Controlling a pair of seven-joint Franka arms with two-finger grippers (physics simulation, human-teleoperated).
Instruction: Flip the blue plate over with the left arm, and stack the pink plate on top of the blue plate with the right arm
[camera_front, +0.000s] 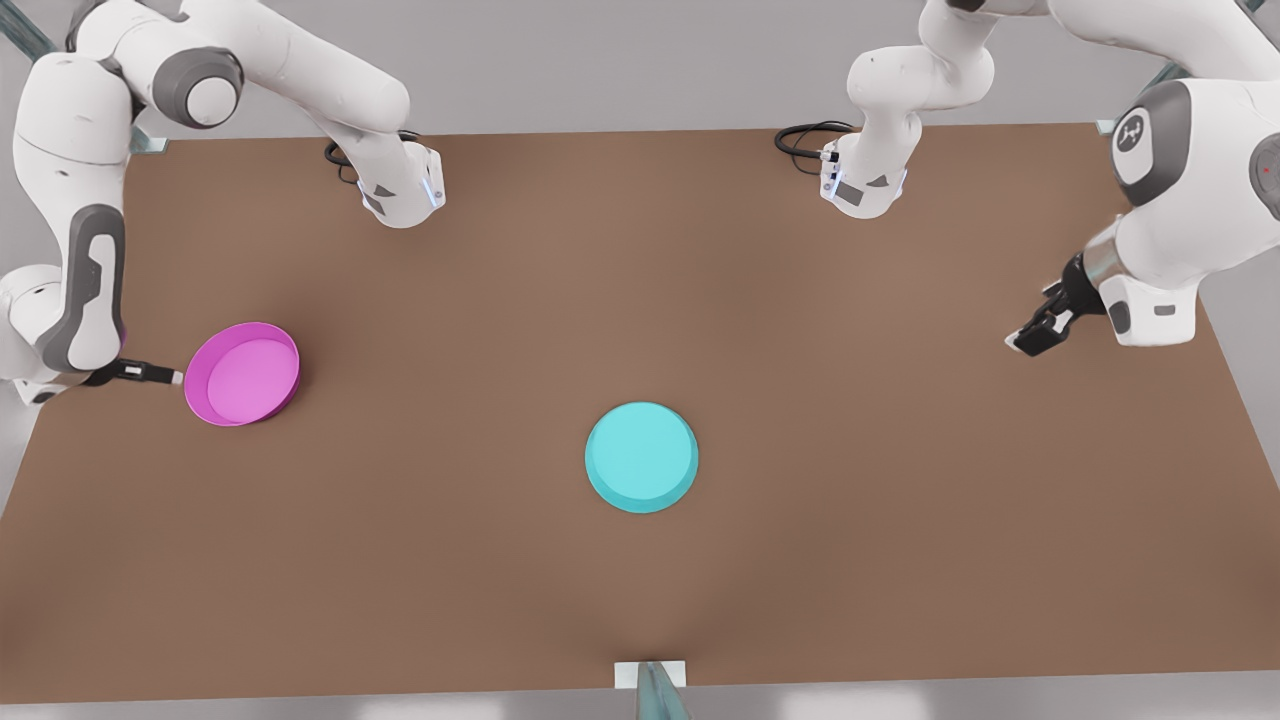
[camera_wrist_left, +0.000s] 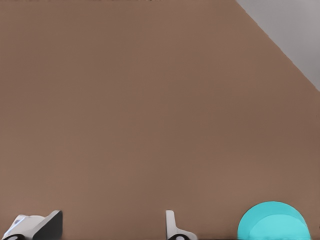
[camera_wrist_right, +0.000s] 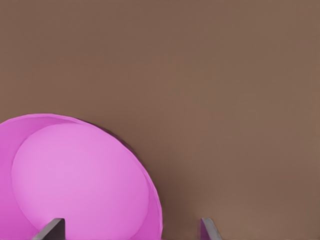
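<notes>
The blue plate (camera_front: 641, 457) lies in the middle of the brown table (camera_front: 640, 280) with its smooth flat side up; it also appears as the blue plate (camera_wrist_left: 272, 223) off to one side of my left fingers. The left gripper (camera_front: 1040, 328) (camera_wrist_left: 112, 227) hovers open and empty at the front view's right, far from both plates. The pink plate (camera_front: 243, 374) (camera_wrist_right: 75, 180) sits at the front view's left, its lighter inside facing up. My right gripper (camera_front: 165, 375) (camera_wrist_right: 130, 231) is open at that plate's outer rim, one finger over the inside and one outside.
Two white arm links (camera_front: 400, 190) (camera_front: 865, 180) with black cables reach down over the back of the table. A small bracket (camera_front: 650, 680) sits at the front edge. Bare brown tabletop (camera_wrist_left: 150, 100) lies between the two plates.
</notes>
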